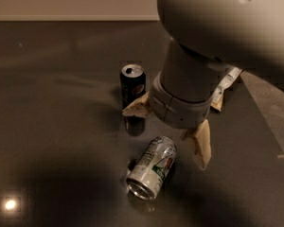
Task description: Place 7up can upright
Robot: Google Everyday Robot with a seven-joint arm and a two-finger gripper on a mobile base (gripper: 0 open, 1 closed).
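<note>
**A:** Over the middle of the dark, glossy table (47,126), where is the cream two-finger gripper (166,135)?

**B:** It hangs low over the far end of the silver-white aluminium 7up can with green markings (151,167). Its jaws are spread wide and carry nothing. One tan finger (202,145) points down just right of the can, apparently not touching it. The other juts left.

**A:** Why spread like that?

**B:** My guess is that it means to straddle the can's body. The 7up can lies on its side with its top facing near and left, so it needs to be gripped and tipped up.

**A:** Anything close by?

**B:** A dark blue aluminium Pepsi can (132,91) stands upright just beyond, beside the left finger. It is near enough that a careless swing might knock it.
</note>
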